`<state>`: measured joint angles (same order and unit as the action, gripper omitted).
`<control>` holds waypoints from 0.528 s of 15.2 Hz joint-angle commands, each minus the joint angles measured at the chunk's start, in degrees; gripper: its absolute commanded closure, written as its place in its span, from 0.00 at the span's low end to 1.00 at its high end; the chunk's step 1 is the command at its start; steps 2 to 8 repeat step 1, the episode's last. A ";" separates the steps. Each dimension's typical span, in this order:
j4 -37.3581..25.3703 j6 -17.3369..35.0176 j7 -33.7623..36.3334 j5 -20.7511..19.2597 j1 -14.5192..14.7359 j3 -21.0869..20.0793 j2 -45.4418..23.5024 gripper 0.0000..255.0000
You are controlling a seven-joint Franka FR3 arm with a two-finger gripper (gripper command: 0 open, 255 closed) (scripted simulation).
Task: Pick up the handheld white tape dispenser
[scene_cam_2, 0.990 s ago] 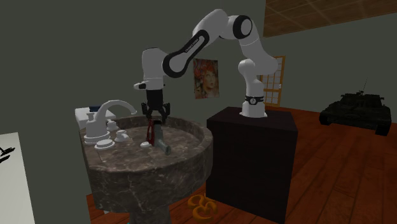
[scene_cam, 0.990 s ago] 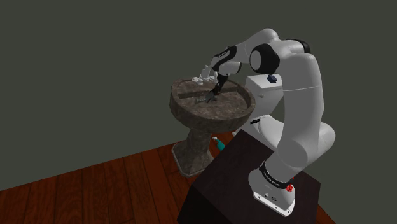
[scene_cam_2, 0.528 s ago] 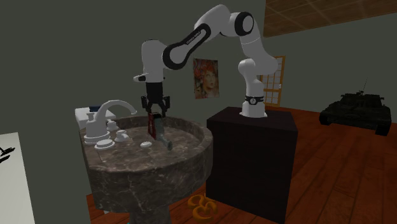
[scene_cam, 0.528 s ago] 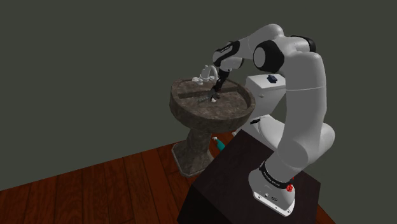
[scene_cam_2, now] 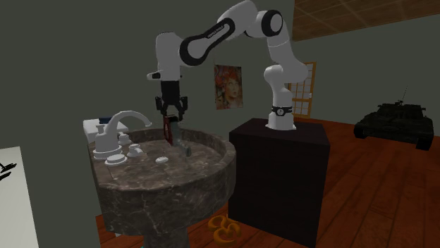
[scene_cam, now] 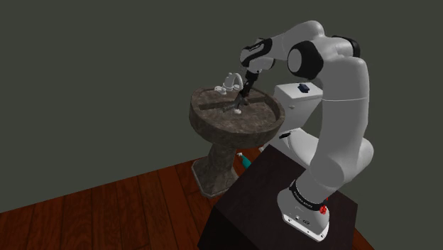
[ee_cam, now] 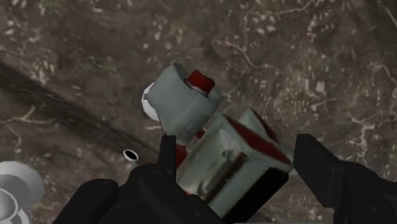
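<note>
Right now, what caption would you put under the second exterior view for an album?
Black gripper holds a grey-and-red tape dispenser over a dark stone sink, beside its white faucet.

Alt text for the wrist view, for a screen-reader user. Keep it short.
A grey-white and red handheld tape dispenser is clasped between the two fingers of the black gripper. Behind it is the mottled brown stone sink basin. A rounded white fitting sits on the basin, off to one side of the gripper.
</note>
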<state>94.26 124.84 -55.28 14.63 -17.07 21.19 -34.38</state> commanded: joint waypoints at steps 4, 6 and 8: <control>0.06 -0.18 0.11 -0.09 0.11 0.04 0.24 1.00; 0.06 -0.18 0.11 -0.09 0.11 0.04 0.24 1.00; 0.06 -0.18 0.11 -0.09 0.11 0.04 0.24 1.00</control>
